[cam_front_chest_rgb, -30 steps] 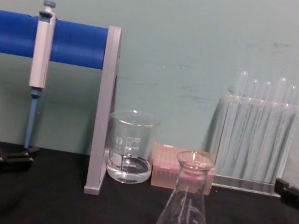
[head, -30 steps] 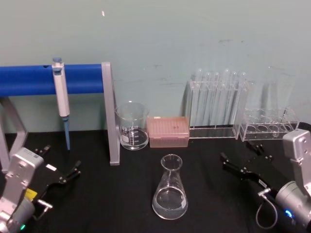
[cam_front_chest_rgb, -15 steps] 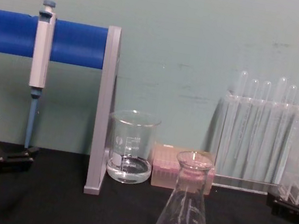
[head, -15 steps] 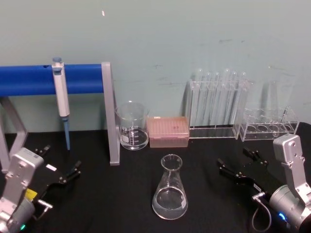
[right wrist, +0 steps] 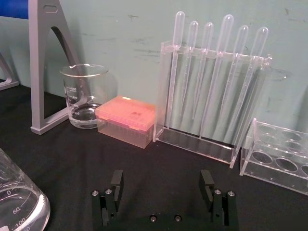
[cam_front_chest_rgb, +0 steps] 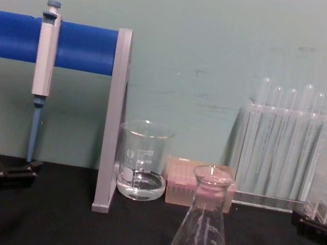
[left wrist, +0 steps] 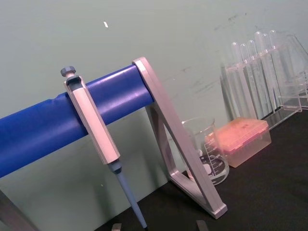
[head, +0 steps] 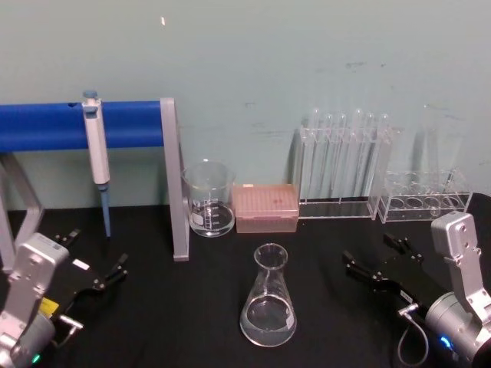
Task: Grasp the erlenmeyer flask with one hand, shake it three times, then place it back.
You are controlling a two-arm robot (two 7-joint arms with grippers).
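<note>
I see the clear glass conical erlenmeyer flask (head: pixel 268 305) standing upright on the black desk (head: pixel 192 307), front and centre, a little clear liquid in its wide base, nothing touching it. The right hand (head: pixel 376 264), black with two flat fingers, sits low over the desk to the flask's right, well apart from it, fingers spread wide and empty. Against one second ago it has shifted slightly toward the flask and nearer the robot; over the last half second it has not moved. The left hand (head: pixel 96 264) stays parked at the left edge, fingers apart, unchanged. Behind the flask, the straight-sided glass beaker (head: pixel 209 198) and pink tip box (head: pixel 265 207) are as before.
</note>
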